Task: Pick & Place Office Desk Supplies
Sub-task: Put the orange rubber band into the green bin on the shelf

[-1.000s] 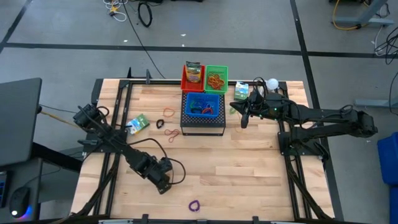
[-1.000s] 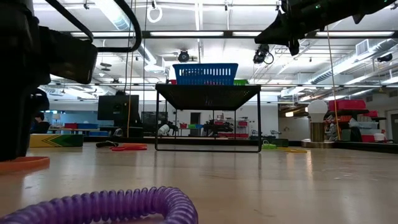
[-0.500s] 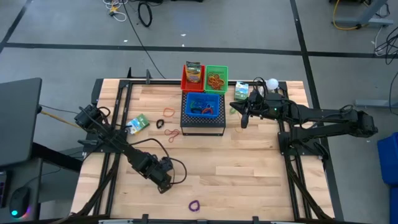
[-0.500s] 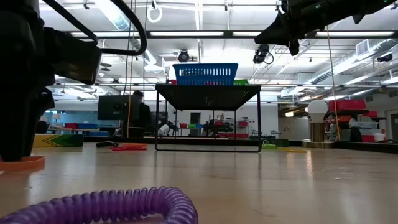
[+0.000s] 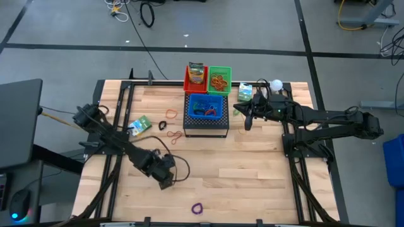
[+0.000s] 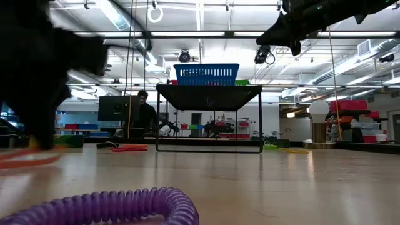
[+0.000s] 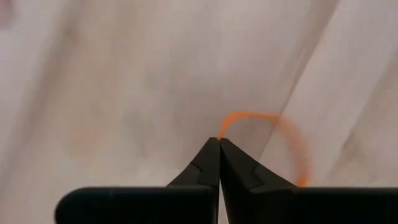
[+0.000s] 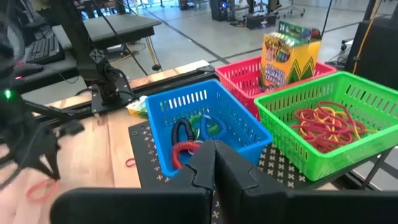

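My left gripper (image 5: 164,181) stands near the table's front left, pointing steeply down, shut on a thin orange rubber band (image 7: 292,140). In the low view the band (image 6: 25,156) is a blurred streak under the dark gripper (image 6: 37,140). A purple coiled loop (image 5: 197,207) lies by the near edge. Loose bands (image 5: 175,135) and a green-white box (image 5: 140,124) lie left of the blue basket (image 5: 206,106). My right gripper (image 5: 247,123) hovers shut and holding nothing, right of that basket. My left gripper pinches the orange band at one point of its loop (image 7: 220,134) between the two fingertips, coming from above and slanting down. The rest of the band curves away slack below the tips. Whether its low part is still on the table I cannot tell.
A red basket (image 5: 196,75) with a crayon box and a green basket (image 5: 219,79) of bands stand at the far edge. The blue basket sits on a black perforated stand (image 5: 205,129). A white ball (image 5: 276,84) and another green-white box (image 5: 245,93) are at the far right.
My left gripper has shut on the orange band, then risen a little and rolled about its own line. The band, which lay flat on the table, now shows blurred and drawn up under the fingertips.
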Available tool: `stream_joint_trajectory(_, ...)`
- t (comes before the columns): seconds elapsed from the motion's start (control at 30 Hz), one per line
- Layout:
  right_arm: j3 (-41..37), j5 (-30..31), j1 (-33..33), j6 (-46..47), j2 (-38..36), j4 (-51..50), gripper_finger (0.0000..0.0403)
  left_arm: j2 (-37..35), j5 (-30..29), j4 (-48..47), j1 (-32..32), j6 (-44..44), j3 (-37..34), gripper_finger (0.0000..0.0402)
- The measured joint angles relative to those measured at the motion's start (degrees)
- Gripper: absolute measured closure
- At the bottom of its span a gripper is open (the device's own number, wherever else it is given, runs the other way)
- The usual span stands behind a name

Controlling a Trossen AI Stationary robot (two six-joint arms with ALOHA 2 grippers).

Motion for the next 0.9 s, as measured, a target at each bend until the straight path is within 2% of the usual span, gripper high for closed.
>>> stream_joint_trajectory(0.23, 0.02, -0.08, 0.00, 1.64, 0.00, -3.88, 0.0395, -12.86, -14.31, -0.44, 2.31, 7.06, 0.20, 0.0398)
stream_joint_trajectory(0.37, 0.04, -1.21, 0.94, 4.98, 0.00, -4.03, 0.0398, -19.48, -20.83, 2.05, 7.30, 15.03, 0.22, 0.0399)
stream_joint_trajectory(0.43, 0.14, -1.52, 2.34, 6.19, 0.00, -3.92, 0.0398, -22.05, -21.99, 6.20, 10.83, 20.66, 0.22, 0.0399)
stream_joint_trajectory(0.6, 1.67, -1.60, 5.98, 11.36, -0.01, -4.00, 0.0397, -24.35, -18.64, 22.56, 20.70, 35.98, 0.28, 0.0399)
stream_joint_trajectory(0.7, 2.86, -1.66, 7.01, 16.03, 0.04, -4.10, 0.0387, -23.92, -11.60, 35.13, 26.85, 41.46, 0.29, 0.0399)
stream_joint_trajectory(0.9, 6.37, -6.17, 7.34, 22.87, 3.80, 0.43, 0.0319, -21.37, -1.21, 55.15, 35.37, 44.36, 0.33, 0.0400)
